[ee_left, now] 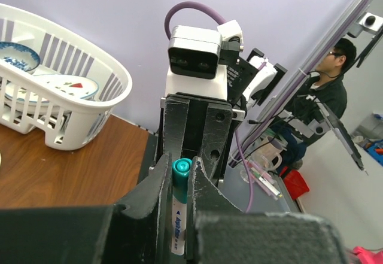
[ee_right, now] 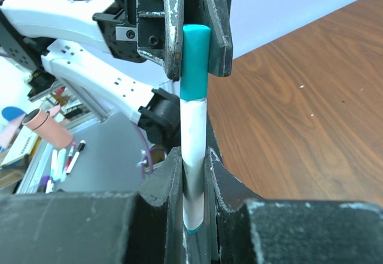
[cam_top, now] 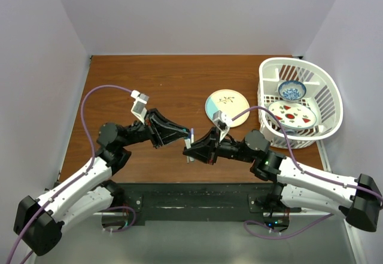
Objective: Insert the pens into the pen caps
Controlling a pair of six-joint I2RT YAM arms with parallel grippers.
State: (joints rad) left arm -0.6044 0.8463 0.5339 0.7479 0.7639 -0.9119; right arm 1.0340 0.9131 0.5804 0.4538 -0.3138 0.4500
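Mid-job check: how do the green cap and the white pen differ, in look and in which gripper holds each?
Colour: the green cap is solid teal, the pen mostly white. Length: the cap is far shorter than the pen's visible barrel. Hold: the cap sits in the left gripper, the pen in the right gripper. Shared: they stand in one straight line, cap over the pen's end.

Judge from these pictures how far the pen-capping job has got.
Done: a capped pen is visibly set down. In hand: one white pen sits in the right end effector, its green cap pinched by the left end effector, cap already on the barrel. Left: release it; further uncapped pens and loose caps cannot be seen on the table.
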